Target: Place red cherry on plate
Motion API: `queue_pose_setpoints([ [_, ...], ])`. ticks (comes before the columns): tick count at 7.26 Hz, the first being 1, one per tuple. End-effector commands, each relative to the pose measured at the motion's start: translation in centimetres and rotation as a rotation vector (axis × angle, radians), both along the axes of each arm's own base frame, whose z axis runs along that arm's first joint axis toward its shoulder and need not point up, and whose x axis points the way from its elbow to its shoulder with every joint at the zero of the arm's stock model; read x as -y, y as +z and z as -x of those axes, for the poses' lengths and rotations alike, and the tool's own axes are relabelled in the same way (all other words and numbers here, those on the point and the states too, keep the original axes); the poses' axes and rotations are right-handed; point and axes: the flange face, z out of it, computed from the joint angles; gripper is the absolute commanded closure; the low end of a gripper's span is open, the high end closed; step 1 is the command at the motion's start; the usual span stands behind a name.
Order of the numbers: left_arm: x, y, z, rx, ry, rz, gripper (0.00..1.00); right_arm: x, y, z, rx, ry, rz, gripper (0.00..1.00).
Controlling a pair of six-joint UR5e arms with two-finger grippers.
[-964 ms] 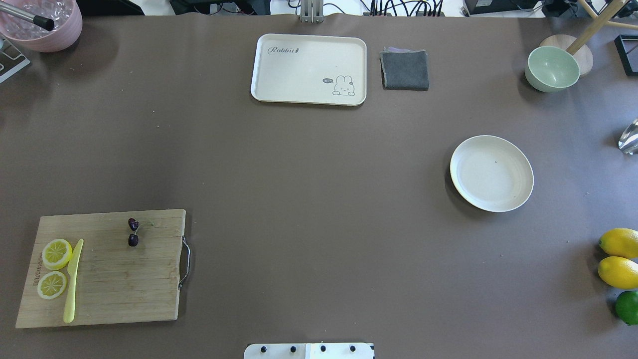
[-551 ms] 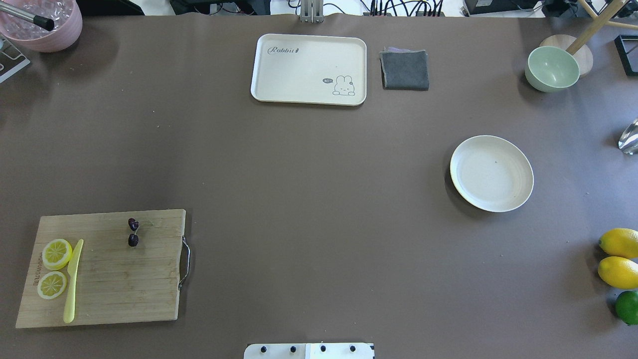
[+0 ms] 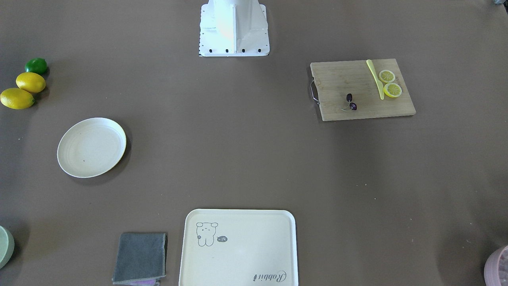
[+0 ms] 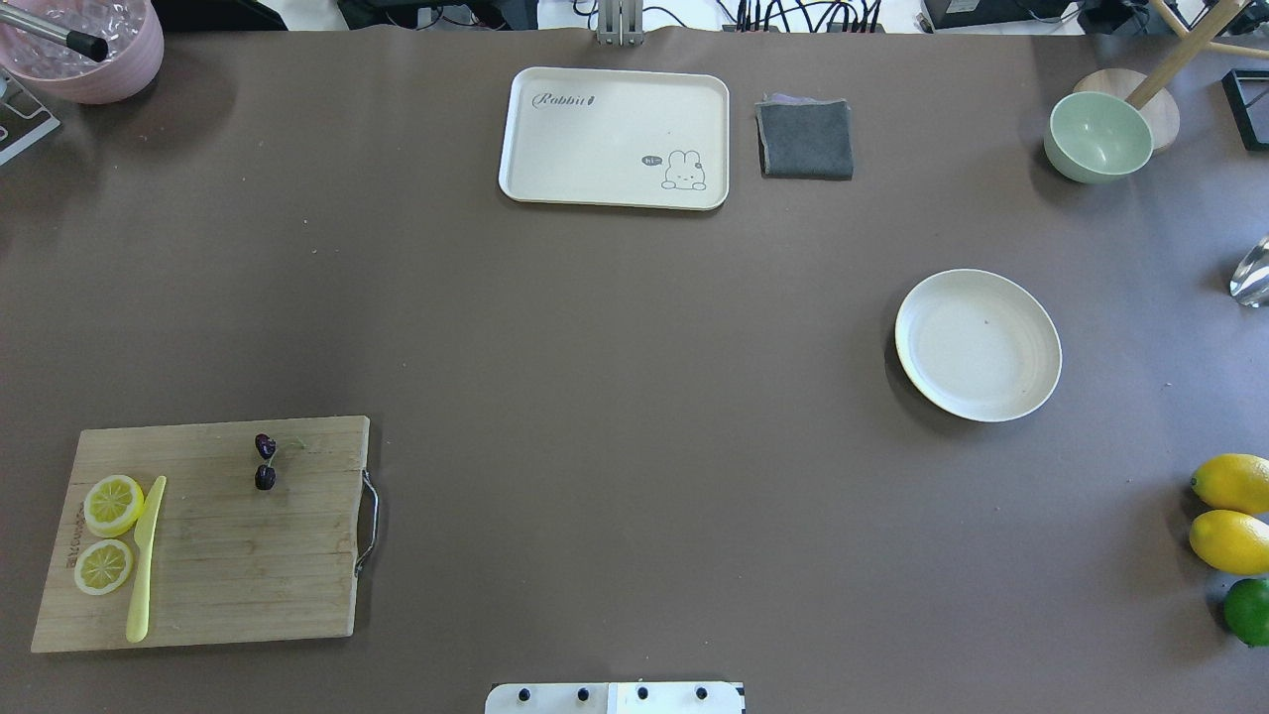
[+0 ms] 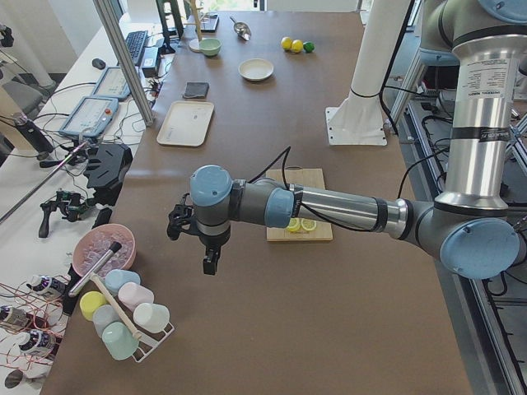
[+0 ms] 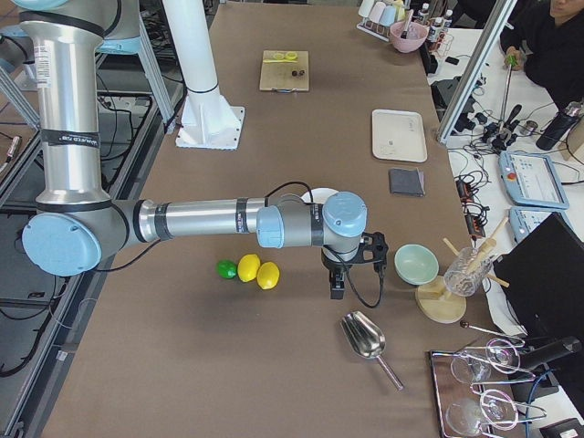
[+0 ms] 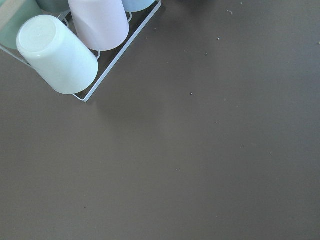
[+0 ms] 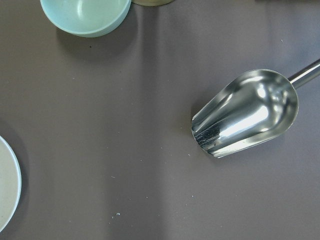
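Observation:
The red cherry, a small dark pair on thin stems, lies near the far edge of a wooden cutting board at the table's near left. The round cream plate stands bare at the right, far from it. The front view shows the same cherry and plate. My left gripper hangs over bare table beside a cup rack, well away from the board. My right gripper hovers between the plate and a metal scoop. Only side views show the grippers, so I cannot tell whether either is open or shut.
Two lemon slices and a yellow knife share the board. A cream tray and grey cloth lie at the far edge. A green bowl, metal scoop, lemons and a lime sit right. A cup rack stands left.

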Motion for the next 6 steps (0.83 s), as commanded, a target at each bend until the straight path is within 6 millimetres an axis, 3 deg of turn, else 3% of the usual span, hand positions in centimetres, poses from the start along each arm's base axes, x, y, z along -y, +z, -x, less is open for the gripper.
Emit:
queue_pose_setpoints([
  [1, 0.1, -2.0, -0.2, -0.002, 0.001, -0.039, 0.02, 2.4, -2.5, 2.4, -0.015, -0.044, -0.052, 0.00],
  [2, 0.5, -3.0, -1.5, -0.003, 0.024, -0.099, 0.02, 3.3, -4.3, 3.2, -0.007, -0.057, -0.087, 0.00],
  [3, -0.9, -1.5, -1.5, -0.003, 0.021, -0.124, 0.02, 3.8, -5.5, 4.7, -0.001, -0.085, -0.131, 0.00],
  [4, -1.0, -2.2, -1.5, -0.015, -0.015, -0.173, 0.02, 4.4, -6.1, 6.2, 0.006, -0.104, -0.221, 0.00],
  [6, -0.5, -2.9, -2.1, -0.043, -0.018, -0.272, 0.02, 4.5, -8.0, 10.3, 0.057, -0.042, -0.230, 0.00],
])
